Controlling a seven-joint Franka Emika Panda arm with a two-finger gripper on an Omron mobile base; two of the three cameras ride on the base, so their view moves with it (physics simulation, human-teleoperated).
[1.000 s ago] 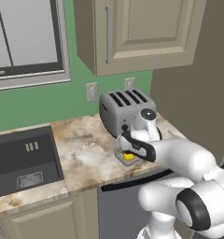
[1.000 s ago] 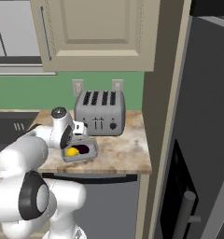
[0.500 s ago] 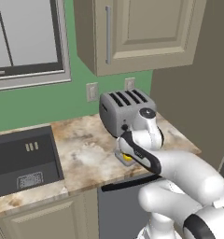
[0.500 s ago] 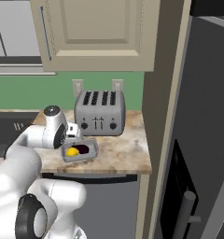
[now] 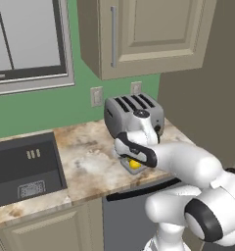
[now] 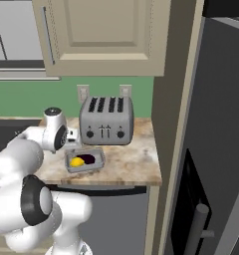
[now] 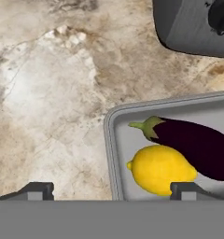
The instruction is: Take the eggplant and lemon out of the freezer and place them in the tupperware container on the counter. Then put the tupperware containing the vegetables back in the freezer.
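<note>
Sharing grey rounded tupperware container [image 7: 115,154]: glossy lemon [image 7: 160,169], dark eggplant [image 7: 193,145]; jaws apart

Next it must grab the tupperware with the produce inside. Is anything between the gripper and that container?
Nothing visible. The open gripper hangs just above the tupperware container, holding the lemon and eggplant. The toaster stands apart behind it on the counter.

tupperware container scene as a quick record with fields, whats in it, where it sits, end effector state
container: tupperware container, on the counter in front of the toaster
contents: eggplant and lemon, lying side by side and touching
end effector: gripper open, holding nothing, hanging over the container's edge
freezer: door shut as far as the right base view shows
step left: container not yet in the freezer
</note>
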